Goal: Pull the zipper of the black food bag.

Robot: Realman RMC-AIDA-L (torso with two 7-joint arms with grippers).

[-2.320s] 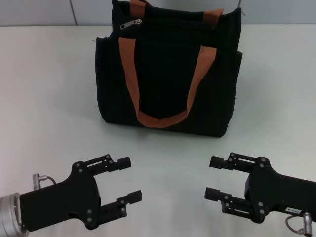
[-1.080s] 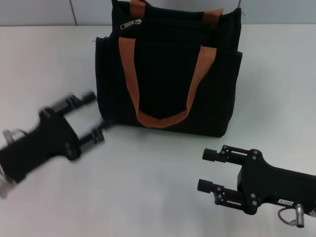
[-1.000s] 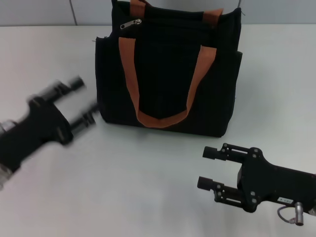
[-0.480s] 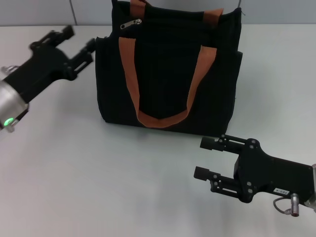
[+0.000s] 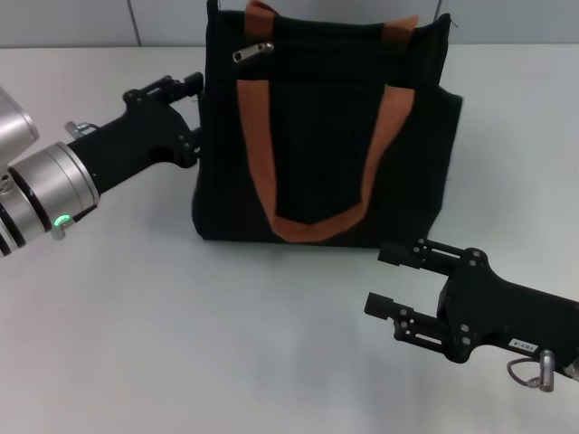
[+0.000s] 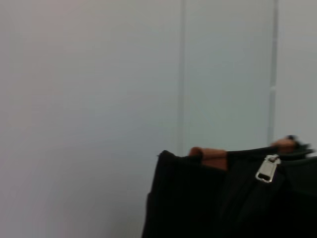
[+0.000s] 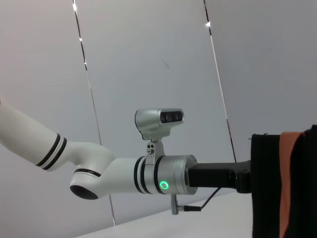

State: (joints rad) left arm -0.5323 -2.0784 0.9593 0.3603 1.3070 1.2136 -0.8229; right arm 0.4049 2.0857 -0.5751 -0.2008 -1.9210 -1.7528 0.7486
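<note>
The left gripper (image 5: 193,113), fingers spread, has swung up against the black food bag's (image 5: 326,136) left side, nudging it rightward; the zipper (image 5: 252,51) sits untouched at the bag's top-left corner. Right gripper (image 5: 394,280) waits open below.

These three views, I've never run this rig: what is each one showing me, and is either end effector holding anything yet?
You are driving a two-armed robot. The head view looks down from its head at a pale table where a black bag with orange straps stands. The left end effector is up against the bag's left side, below the silver zipper at the top edge; its fingers are open. The right end effector hovers open in front of the bag, holding nothing. The left wrist view comes from the left arm's camera and shows the zipper close up. The right wrist view looks across at the left arm meeting the bag.
</note>
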